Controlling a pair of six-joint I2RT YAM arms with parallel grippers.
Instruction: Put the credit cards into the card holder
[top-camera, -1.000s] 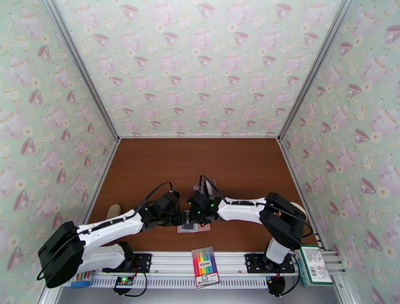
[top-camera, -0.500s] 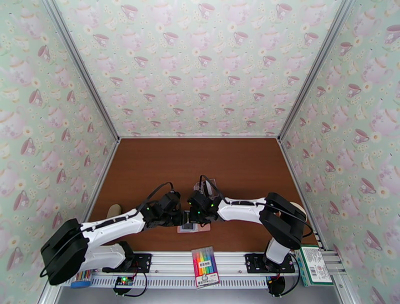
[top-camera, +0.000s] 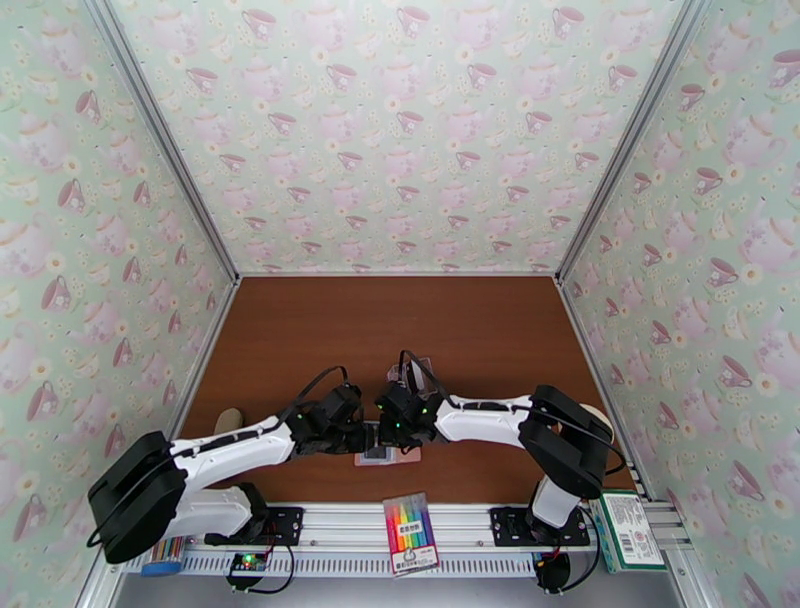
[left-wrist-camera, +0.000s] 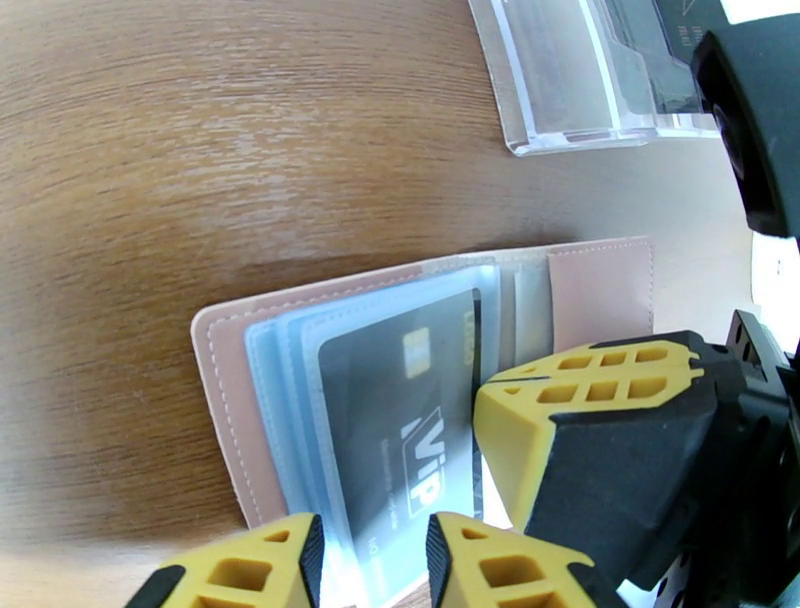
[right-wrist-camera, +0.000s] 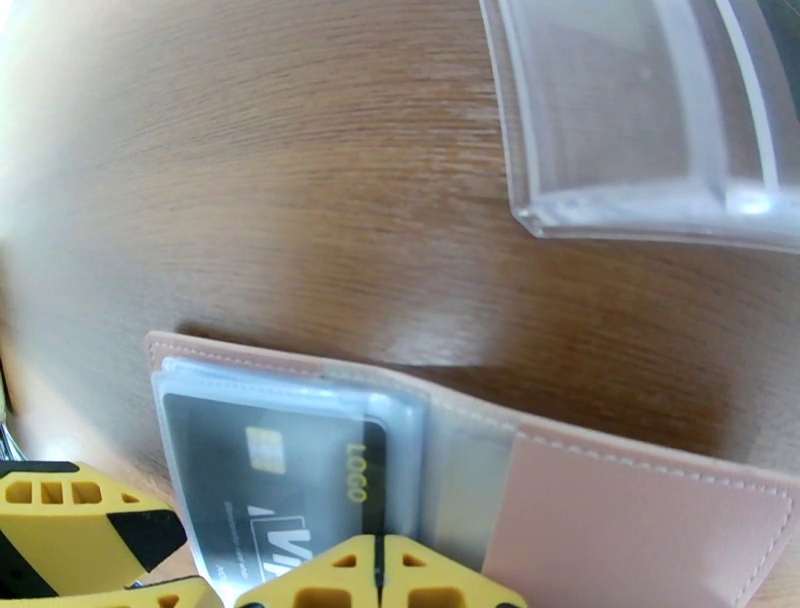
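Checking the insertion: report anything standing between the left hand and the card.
Nothing visible does. The card already sits inside the holder, and the left hand is right at its edge, one finger on either side.

A brown wooden table (top-camera: 450, 320) lies ahead of me. A clear plastic box (right-wrist-camera: 640, 110) rests near its middle. A beige object (top-camera: 229, 421) sits close to the table's left edge; I cannot identify it. An aluminium rail (top-camera: 345, 530) runs along the near edge. On the rail: a pack of coloured markers (top-camera: 410, 533) at centre and a green carton (top-camera: 625, 530) at my right end. Teacup-patterned walls (top-camera: 400, 130) enclose three sides.
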